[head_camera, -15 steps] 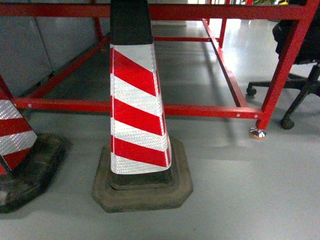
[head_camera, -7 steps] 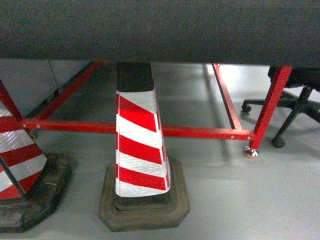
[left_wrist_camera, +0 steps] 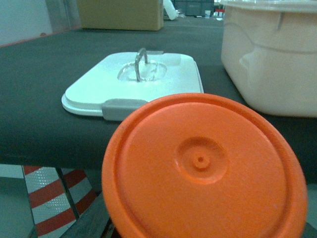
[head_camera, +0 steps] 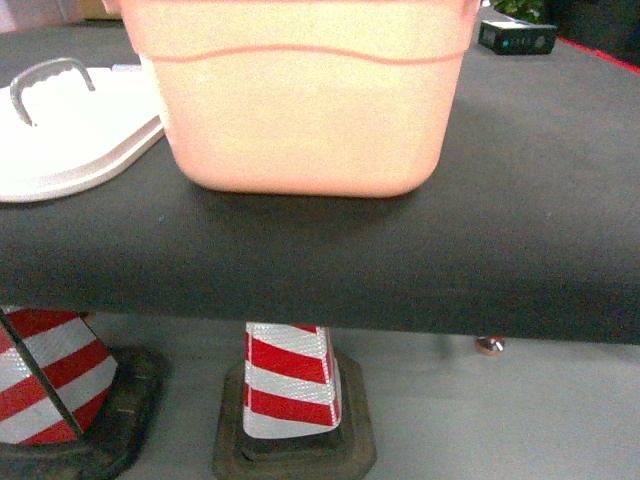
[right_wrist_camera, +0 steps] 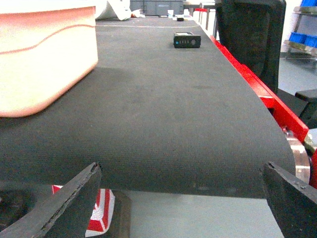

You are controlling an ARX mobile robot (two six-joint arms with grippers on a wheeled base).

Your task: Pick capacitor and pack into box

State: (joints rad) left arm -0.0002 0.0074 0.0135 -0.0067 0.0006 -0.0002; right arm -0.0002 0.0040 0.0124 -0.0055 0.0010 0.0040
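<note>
The box is a pale peach-pink tub standing open on the black table. Its white lid with a grey handle lies flat to its left. In the left wrist view an orange round-faced capacitor hangs close to the camera, below and in front of the table edge. It hides the left gripper's fingers that carry it. The lid and the box lie beyond it. My right gripper stands wide open at the table's front edge, with nothing between its fingers, to the right of the box.
Two red-and-white striped cones stand on the floor under the table. A small black device lies far back on the table. A brown carton sits at the far side. The red frame rail runs along the right edge.
The head view has risen from under the table to the tabletop. The box and its lid have come into view, and the cones have dropped to the bottom.
</note>
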